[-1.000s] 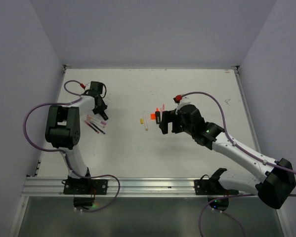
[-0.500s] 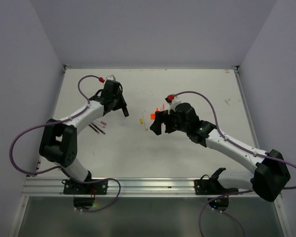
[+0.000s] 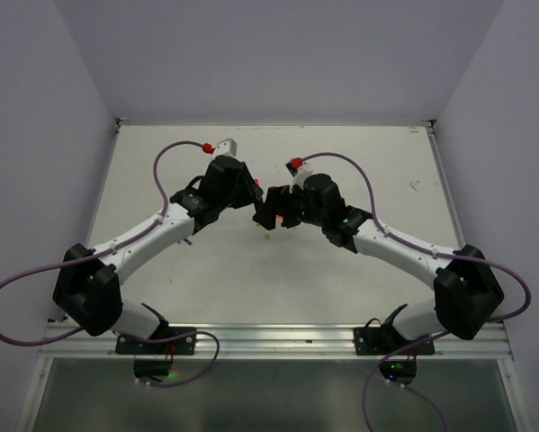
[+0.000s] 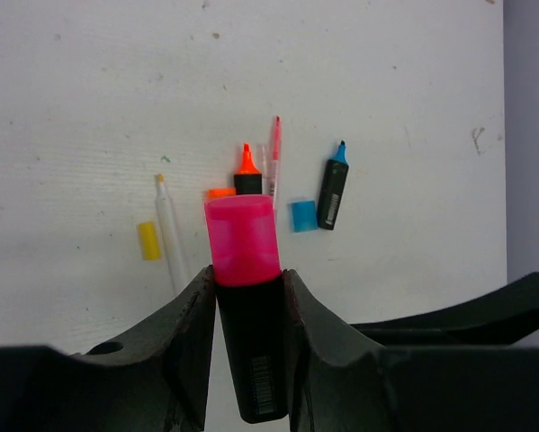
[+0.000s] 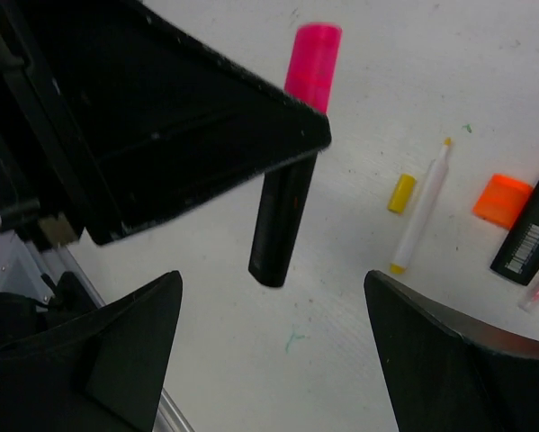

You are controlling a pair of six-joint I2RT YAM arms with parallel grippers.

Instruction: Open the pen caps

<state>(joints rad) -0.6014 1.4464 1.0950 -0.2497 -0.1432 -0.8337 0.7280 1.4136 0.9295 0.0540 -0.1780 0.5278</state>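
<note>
My left gripper (image 4: 248,279) is shut on a stubby black highlighter (image 4: 254,360) whose pink cap (image 4: 243,239) sticks out past the fingertips, above the table. In the right wrist view the same highlighter (image 5: 282,220) with its pink cap (image 5: 312,54) hangs between my open, empty right gripper (image 5: 273,306) and the table. From above, the left gripper (image 3: 254,198) and right gripper (image 3: 274,214) meet at mid-table. On the table lie an orange cap (image 4: 220,193), a blue cap (image 4: 303,216) and a yellow cap (image 4: 148,240), all off their pens.
An uncapped orange highlighter (image 4: 247,175), a thin pink pen (image 4: 274,157), an uncapped blue highlighter (image 4: 333,191) and a white pen (image 4: 170,234) lie beside the loose caps. The white table (image 3: 368,153) is walled at the back and sides.
The left gripper has swung from the table's left to its middle. The right gripper has moved left and back to meet it.
</note>
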